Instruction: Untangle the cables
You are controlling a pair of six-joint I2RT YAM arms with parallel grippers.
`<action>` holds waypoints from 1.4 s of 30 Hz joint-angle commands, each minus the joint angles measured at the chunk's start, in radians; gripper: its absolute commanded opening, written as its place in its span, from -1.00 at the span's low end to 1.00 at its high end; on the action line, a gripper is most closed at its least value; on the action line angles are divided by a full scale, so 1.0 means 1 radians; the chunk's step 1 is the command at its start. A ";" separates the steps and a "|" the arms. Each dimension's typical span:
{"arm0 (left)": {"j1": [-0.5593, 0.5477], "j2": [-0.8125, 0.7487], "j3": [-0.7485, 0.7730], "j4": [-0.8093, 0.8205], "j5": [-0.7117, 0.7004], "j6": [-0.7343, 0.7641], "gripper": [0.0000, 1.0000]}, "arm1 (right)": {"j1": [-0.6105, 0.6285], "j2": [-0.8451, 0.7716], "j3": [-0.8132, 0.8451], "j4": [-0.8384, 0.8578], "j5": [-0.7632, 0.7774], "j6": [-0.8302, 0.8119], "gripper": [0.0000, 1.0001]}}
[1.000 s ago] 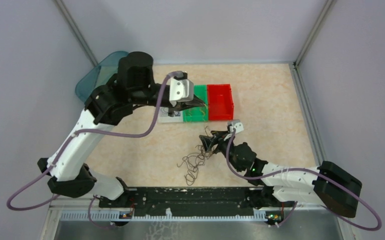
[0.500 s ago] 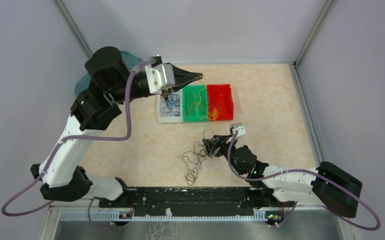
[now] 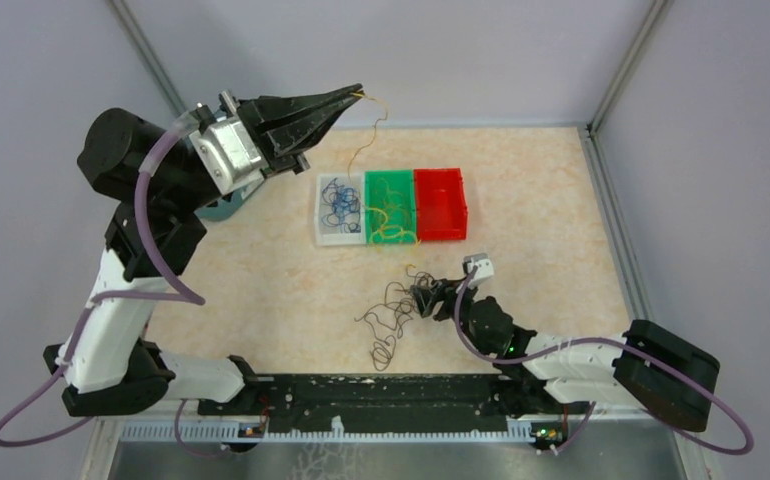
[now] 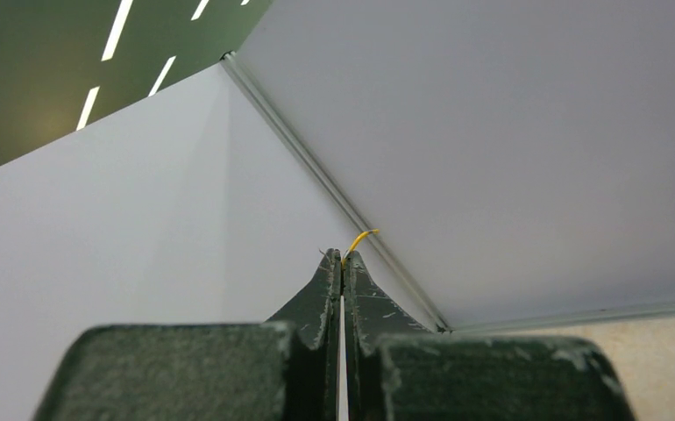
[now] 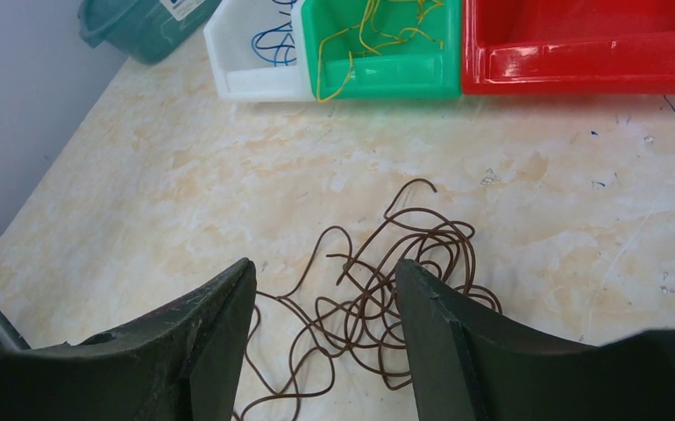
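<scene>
My left gripper (image 3: 358, 92) is raised high at the back, shut on the tip of a yellow cable (image 4: 362, 235). That yellow strand (image 3: 379, 118) hangs down toward the green bin (image 3: 402, 181), which holds more yellow cables (image 3: 391, 225). A loose tangle of dark brown cables (image 3: 391, 320) lies on the table centre. My right gripper (image 3: 424, 297) hovers low at the tangle's right edge, open, with brown loops (image 5: 404, 272) showing between its fingers (image 5: 229, 307). Blue cables (image 3: 339, 203) lie in the white bin (image 3: 323, 237).
A red bin (image 3: 439, 203) stands right of the green one and holds no cables. A teal container (image 5: 132, 22) sits at the back left, partly behind my left arm. Grey walls close in the left, back and right sides.
My left gripper rose up and back-left from high above the green bin, drawing a yellow strand with it. The right gripper sank slightly toward the brown tangle.
</scene>
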 commanded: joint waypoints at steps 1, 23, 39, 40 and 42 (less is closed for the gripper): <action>-0.006 0.009 -0.031 0.005 -0.078 0.049 -0.99 | -0.006 -0.017 0.004 0.063 0.014 0.021 0.21; -0.006 0.006 -0.350 0.032 -0.220 0.124 -1.00 | -0.008 -0.297 0.057 -0.171 0.093 -0.055 0.24; 0.181 0.269 -0.381 0.012 -0.299 0.105 -1.00 | -0.007 -0.427 0.050 -0.323 0.206 -0.046 0.24; 0.193 0.283 -0.386 0.022 -0.298 0.102 -1.00 | -0.008 -0.432 0.052 -0.328 0.209 -0.048 0.24; 0.214 0.311 -0.377 0.022 -0.275 0.087 -1.00 | -0.007 -0.439 0.055 -0.340 0.216 -0.052 0.24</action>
